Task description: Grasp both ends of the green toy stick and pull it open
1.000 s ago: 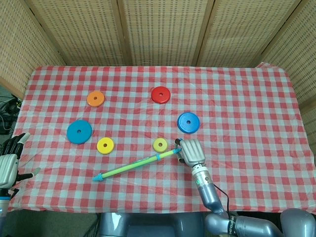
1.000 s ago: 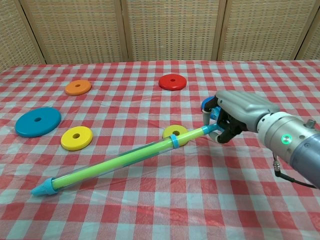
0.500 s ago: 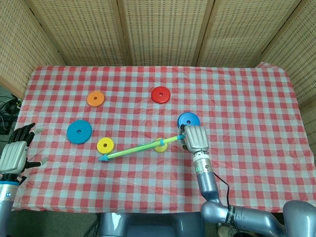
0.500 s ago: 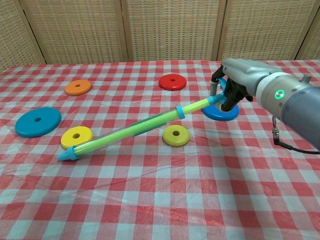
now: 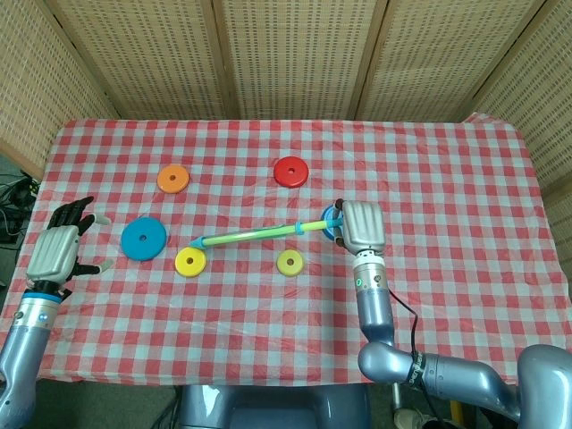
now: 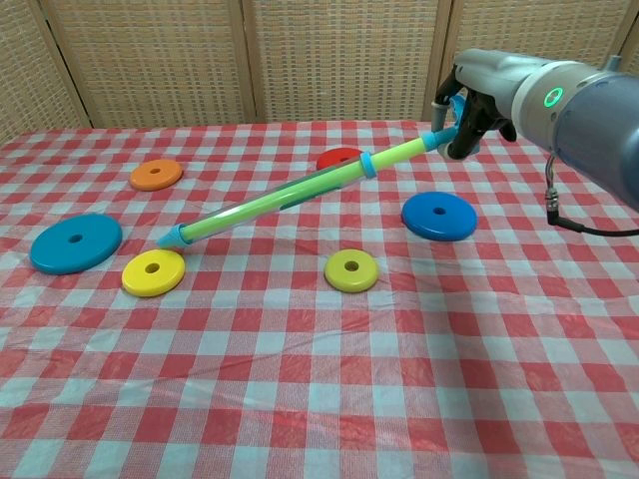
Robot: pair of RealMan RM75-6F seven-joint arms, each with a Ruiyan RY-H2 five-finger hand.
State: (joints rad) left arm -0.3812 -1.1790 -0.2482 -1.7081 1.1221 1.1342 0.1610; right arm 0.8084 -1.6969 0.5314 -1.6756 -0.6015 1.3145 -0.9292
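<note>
Since a moment ago the right hand (image 6: 477, 95) has risen, and it now holds one end of the single green toy stick (image 6: 290, 196) clear of the surface (image 5: 447, 179), the stick slanting down to a blue tip above the yellow disc (image 6: 153, 272). Meanwhile the left hand (image 5: 59, 252) has come in over the surface's left edge with fingers spread, holding nothing, well apart from the stick. Six discs lie on the checked cloth: one orange disc (image 5: 173, 178), one red disc (image 5: 290, 171), two blue discs (image 6: 76, 242), and two yellow ones.
</note>
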